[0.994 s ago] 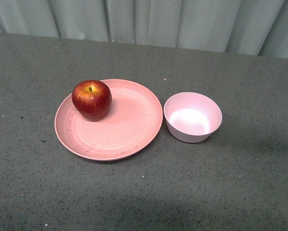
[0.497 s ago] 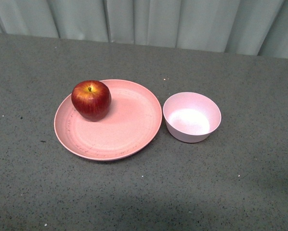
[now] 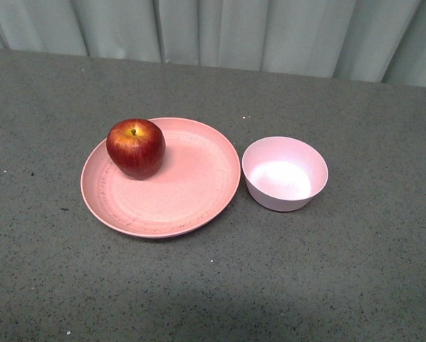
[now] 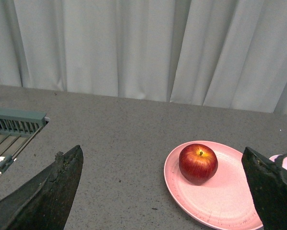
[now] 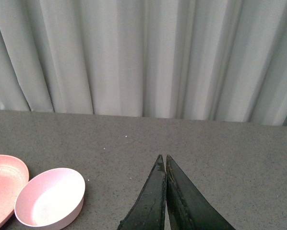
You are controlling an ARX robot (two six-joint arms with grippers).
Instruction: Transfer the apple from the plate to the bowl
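Red apple [image 3: 135, 147] on plate [image 3: 191, 196], bowl [image 3: 284, 173] beside; L claw [image 4: 160, 151] spread wide.

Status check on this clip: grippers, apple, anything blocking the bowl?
Left gripper open, empty. Right gripper shut, empty. Apple sits on plate, untouched. Bowl empty beside plate, nothing between.

It looks like a lab test corner, not a home: a grey speckled worktop [image 3: 355, 285] backed all along by a pale pleated curtain [image 3: 220, 32], a plate [image 3: 177, 192], apple [image 3: 135, 147] and bowl [image 3: 281, 201] laid out on it, and a slatted metal frame [image 4: 16, 122] at one edge.
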